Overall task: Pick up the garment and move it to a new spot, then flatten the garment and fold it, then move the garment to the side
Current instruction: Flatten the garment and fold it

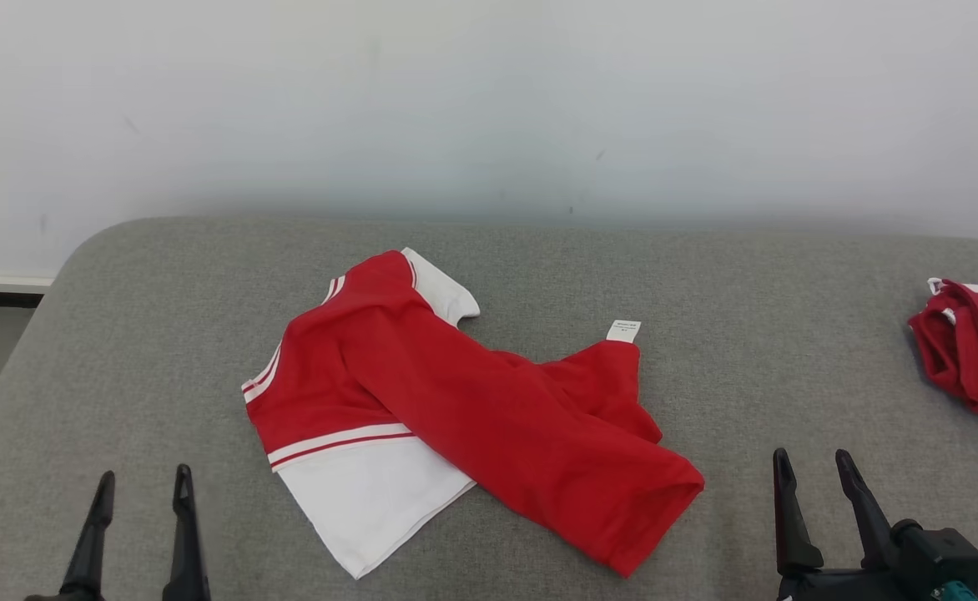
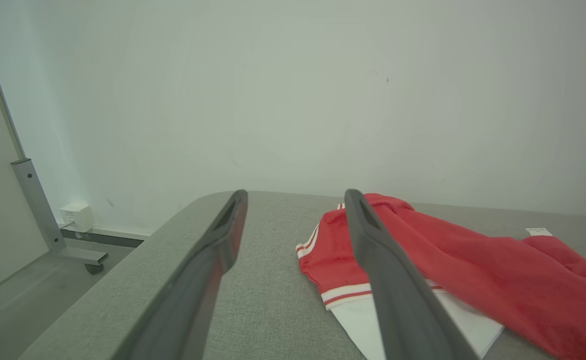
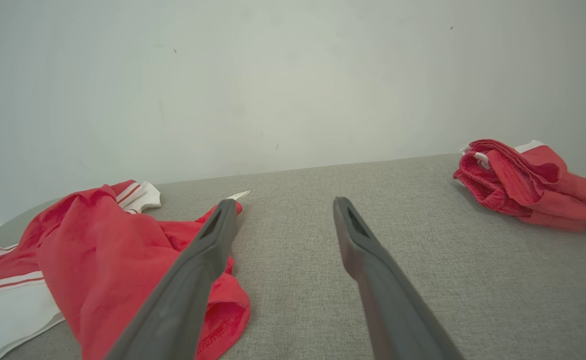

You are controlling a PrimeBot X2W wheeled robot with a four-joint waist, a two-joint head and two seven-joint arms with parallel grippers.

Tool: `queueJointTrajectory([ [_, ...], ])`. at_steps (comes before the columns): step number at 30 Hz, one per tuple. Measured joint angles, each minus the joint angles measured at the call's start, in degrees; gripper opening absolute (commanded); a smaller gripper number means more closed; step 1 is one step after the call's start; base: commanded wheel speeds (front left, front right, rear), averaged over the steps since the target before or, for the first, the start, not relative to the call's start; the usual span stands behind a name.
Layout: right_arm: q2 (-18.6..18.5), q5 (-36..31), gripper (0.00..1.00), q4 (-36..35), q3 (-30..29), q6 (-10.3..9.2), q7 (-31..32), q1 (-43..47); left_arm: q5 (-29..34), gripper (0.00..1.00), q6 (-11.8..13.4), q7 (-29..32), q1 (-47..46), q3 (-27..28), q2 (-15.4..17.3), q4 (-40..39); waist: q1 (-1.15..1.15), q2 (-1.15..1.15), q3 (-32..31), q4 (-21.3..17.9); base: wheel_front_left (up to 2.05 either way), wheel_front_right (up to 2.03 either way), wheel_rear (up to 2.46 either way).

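Observation:
A red and white garment (image 1: 456,401) lies crumpled in the middle of the grey padded table (image 1: 789,284), with a white label sticking up at its far right corner. It also appears in the left wrist view as the garment (image 2: 473,270) and in the right wrist view as the garment (image 3: 98,260). My left gripper (image 1: 143,486) is open at the lower left, apart from the cloth, and looks the same in its own view (image 2: 295,197). To the garment's right, my right gripper (image 1: 813,464) is open and holds nothing; its fingers (image 3: 283,207) hover over bare table.
A second bunched red garment (image 1: 969,351) lies at the table's right edge, shown as red cloth (image 3: 528,182) in the right wrist view. A pale wall runs behind the table. Left of the table is floor with a metal post (image 2: 38,210) and a wall socket (image 2: 77,216).

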Motion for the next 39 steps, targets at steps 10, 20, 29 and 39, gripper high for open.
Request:
queueJointTrajectory([
  [10, -1.32, 0.24, 1.00, 2.82, 2.22, 0.00, 0.00, -0.97, 2.33, 1.00, -2.01, 0.00, 0.16, 0.36, -2.23, 0.82, 0.00, 0.00, 0.07, 1.15, 0.00, 0.00, 0.00],
  [20, -3.45, 0.36, 1.00, 14.34, 7.21, 0.00, 0.16, -8.15, 3.43, 1.00, -3.45, 0.00, -1.57, -2.42, -2.97, 2.67, 0.00, 0.00, 1.23, 2.90, 0.00, 0.00, 0.00],
  [29, -3.37, 2.14, 1.00, 27.92, 8.43, 0.00, 0.51, -12.98, 3.48, 1.00, -3.59, 0.00, -2.90, -4.69, -3.42, 3.79, 0.00, 0.00, 2.83, 5.98, 0.00, 0.00, 0.00],
  [39, -4.04, 6.37, 0.00, 32.53, 11.04, 0.00, 0.26, -16.86, 3.04, 1.00, -3.89, 0.00, -3.72, -4.90, -3.52, 5.28, 0.00, 0.00, 3.69, 6.47, 0.00, 0.00, 0.00],
])
